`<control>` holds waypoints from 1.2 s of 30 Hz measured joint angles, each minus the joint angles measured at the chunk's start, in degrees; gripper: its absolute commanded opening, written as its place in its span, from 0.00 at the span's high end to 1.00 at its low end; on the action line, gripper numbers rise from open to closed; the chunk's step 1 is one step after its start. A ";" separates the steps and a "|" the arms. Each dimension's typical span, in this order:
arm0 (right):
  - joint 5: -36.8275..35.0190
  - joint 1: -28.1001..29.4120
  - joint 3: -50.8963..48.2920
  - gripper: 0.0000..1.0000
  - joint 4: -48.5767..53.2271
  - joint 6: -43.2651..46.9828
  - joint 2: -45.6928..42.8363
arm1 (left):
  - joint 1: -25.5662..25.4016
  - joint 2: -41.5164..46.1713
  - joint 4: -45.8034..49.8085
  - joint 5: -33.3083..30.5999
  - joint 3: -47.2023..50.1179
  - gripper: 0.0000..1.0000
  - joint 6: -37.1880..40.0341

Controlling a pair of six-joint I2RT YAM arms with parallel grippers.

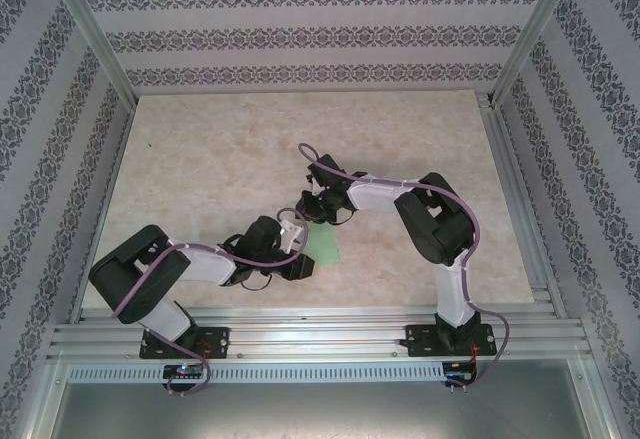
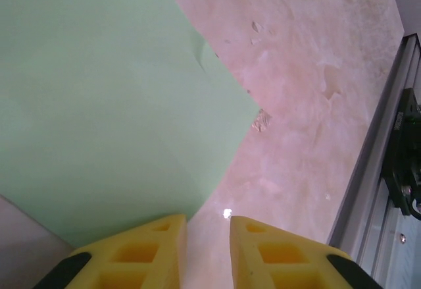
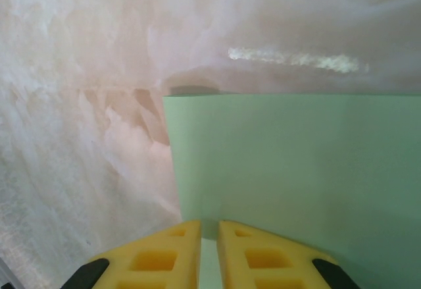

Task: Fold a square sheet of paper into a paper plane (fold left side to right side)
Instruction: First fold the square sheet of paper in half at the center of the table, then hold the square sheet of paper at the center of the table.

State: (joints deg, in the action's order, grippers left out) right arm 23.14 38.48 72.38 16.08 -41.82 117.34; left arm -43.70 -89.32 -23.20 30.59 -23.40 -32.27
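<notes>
Mint-green and plain, the sheet of paper [image 1: 325, 249] is seen lying on the marbled beige bench [image 1: 220, 169], toward 6 o'clock of the bench's middle and near the metal rail [image 1: 320, 327] at the front; much of it is covered from above by the two grippers, so its long axis cannot be told there; the left gripper [image 1: 305, 267] is placed at its 7 o'clock, the right gripper [image 1: 315, 209] at its 11 o'clock.

From the left wrist, the sheet [image 2: 112, 105] is spread from 12 round to 8 o'clock; one corner is pointed toward 3 o'clock, and a small step is marked in the edge above that corner; the rail [image 2: 368, 197] is seen at 4 o'clock. The left gripper [image 2: 207, 220] is held released, its yellow jaws a little apart with bench surface seen between them; one fingertip [image 2: 158, 236] is overlapped with the sheet's lower edge.

From the right wrist, the sheet [image 3: 296, 170] is squared to the view; its far edge is run from 9 to 3 o'clock, its side edge from 12 to 6, the corner pointed to 10 o'clock; a thin shadow is cast along the far edge. The right gripper [image 3: 209, 226] is set over the near edge, jaws almost together, green visible in the slit; whether the paper is pinched cannot be told.
</notes>
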 measured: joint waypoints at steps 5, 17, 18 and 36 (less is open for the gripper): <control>0.11 0.00 0.00 0.83 0.00 0.02 0.00 | -1.84 5.57 4.81 0.15 1.97 0.75 -1.66; 0.59 0.00 0.00 0.81 -0.26 -0.07 -0.02 | 11.96 19.52 21.18 0.11 -9.03 0.72 0.74; 0.63 0.00 0.00 0.79 -0.26 -0.04 -0.07 | 12.55 18.47 21.22 0.48 -9.03 0.72 0.72; -3.32 0.74 -13.33 0.90 -0.94 -0.90 -24.13 | 17.73 2.71 16.87 6.95 -12.17 0.78 -1.49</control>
State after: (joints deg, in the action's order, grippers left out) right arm 19.81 39.22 59.05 15.14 -42.72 93.21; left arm -25.98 -86.61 -6.33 37.54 -35.57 -33.76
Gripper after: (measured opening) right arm 0.125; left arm 0.231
